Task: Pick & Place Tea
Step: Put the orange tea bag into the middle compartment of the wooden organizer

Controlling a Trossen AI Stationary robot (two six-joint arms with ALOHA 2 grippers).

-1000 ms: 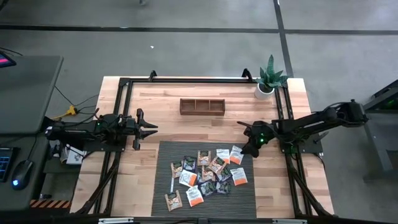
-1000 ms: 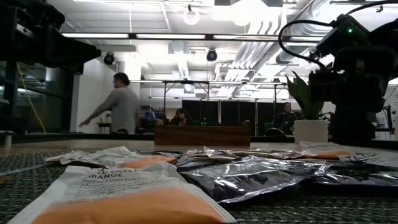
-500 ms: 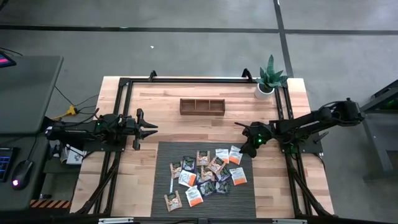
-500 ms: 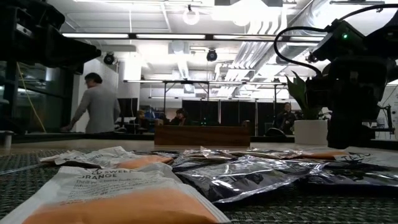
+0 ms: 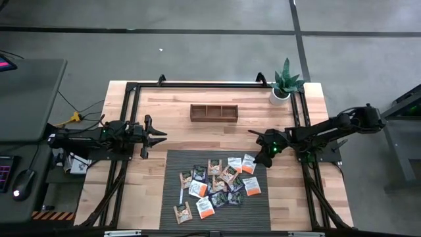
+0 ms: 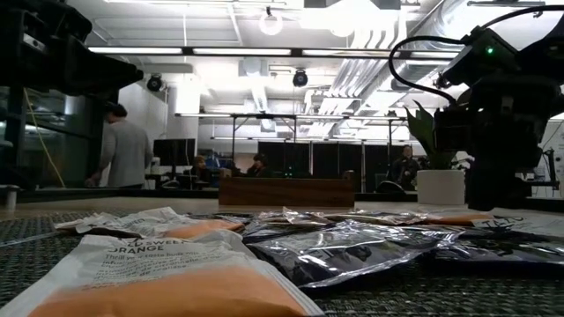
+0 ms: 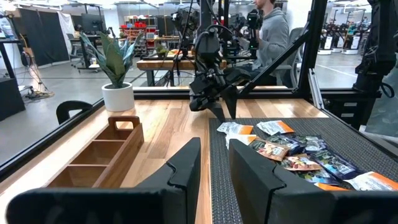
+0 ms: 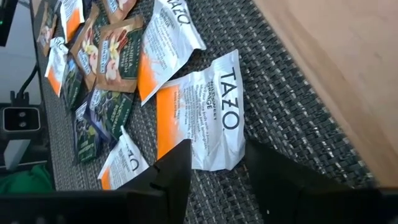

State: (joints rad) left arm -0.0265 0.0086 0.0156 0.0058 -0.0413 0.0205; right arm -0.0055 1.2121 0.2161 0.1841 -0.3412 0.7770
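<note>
The right gripper [image 5: 264, 157] hangs low near the counter's right edge, jaws apart. The left gripper [image 5: 160, 137] waits near the left edge, jaws slightly parted.

A grey concrete floor [image 5: 197, 52] crossed by dark lines is seen at the top of the high view; bright ceiling strip lights [image 6: 220, 50] and silver ducts [image 6: 370, 70] are shown upper centre in the low view.

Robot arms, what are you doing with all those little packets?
The right gripper is down at the edge of a pile of tea bags on a dark mat, its open fingers on either side of an orange-and-white tea bag. Nothing is lifted yet. The left gripper waits off to the side over the wooden table. The wooden tray looks empty.
</note>
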